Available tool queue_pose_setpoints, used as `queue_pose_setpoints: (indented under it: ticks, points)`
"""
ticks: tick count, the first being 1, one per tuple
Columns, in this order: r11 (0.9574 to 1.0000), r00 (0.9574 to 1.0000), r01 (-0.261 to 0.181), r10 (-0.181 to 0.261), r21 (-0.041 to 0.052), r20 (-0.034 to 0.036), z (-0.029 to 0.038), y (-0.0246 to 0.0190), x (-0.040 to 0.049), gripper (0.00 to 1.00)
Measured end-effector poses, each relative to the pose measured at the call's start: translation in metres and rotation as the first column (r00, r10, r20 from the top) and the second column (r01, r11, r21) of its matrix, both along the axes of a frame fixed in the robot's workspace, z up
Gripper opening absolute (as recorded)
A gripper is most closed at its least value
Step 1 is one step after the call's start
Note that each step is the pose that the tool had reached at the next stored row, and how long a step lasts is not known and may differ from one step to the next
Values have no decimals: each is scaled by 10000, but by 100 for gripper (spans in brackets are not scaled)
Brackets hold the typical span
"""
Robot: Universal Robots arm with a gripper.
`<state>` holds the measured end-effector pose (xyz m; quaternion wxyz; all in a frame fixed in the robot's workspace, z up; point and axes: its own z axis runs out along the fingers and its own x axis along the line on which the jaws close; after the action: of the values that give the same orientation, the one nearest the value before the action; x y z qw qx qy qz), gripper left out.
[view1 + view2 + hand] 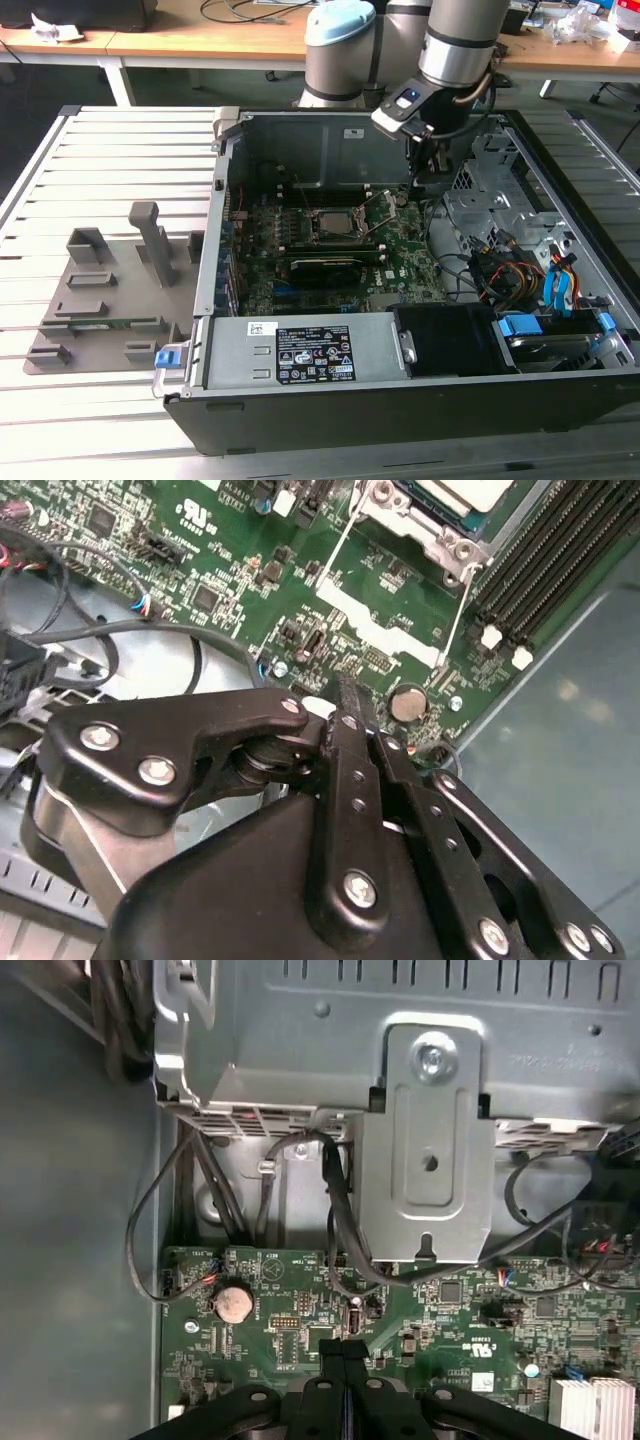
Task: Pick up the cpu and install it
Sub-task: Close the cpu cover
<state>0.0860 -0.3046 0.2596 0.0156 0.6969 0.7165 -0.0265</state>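
The cpu (331, 222) lies flat inside the black socket frame in the middle of the green motherboard (400, 250) of the open computer case. Its pale silvery plate (458, 490) shows at the picture's edge in the second wrist view. Thin metal lever rods (452, 620) stand beside the socket. My gripper (415, 180) hangs over the board toward the exterior view's right of the socket, apart from the cpu. Its black fingers are pressed together with nothing between them in both wrist views (345, 695) (345, 1352).
A coin battery (232, 1302) sits on the board close to the fingertips. A grey metal drive cage (430, 1160) and loose cables (500, 270) stand beyond the gripper. A long dark card (325, 268) lies below the socket. A grey fixture tray (110, 290) rests outside the case.
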Motion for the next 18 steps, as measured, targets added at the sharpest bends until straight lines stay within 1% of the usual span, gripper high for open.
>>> queue_pose_setpoints:
  ticks: [2, 3, 5, 7, 8, 10, 13, 16, 18]
  points:
    - [10000, 10000, 0, 0, 3, 0, -84, 1, -37, 11]
    - [10000, 10000, 0, 0, 1, 0, -107, 2, -50, 11]
    - [10000, 10000, -1, 1, 4, -14, -111, 5, -58, 11]
    - [10000, 9999, -1, 1, 4, -125, -111, 6, -97, 11]
    - [10000, 9999, 0, 0, 10, -145, -112, 5, -114, 11]
    - [10000, 9999, 0, 0, 16, -150, -113, 6, -140, 11]
    - [10000, 9999, -1, 1, 15, -149, -112, 5, -248, 11]
    - [10000, 9999, -1, 1, 16, -149, -113, 6, -333, 11]
    - [10000, 9999, -1, 1, 16, -149, -114, 5, -374, 11]
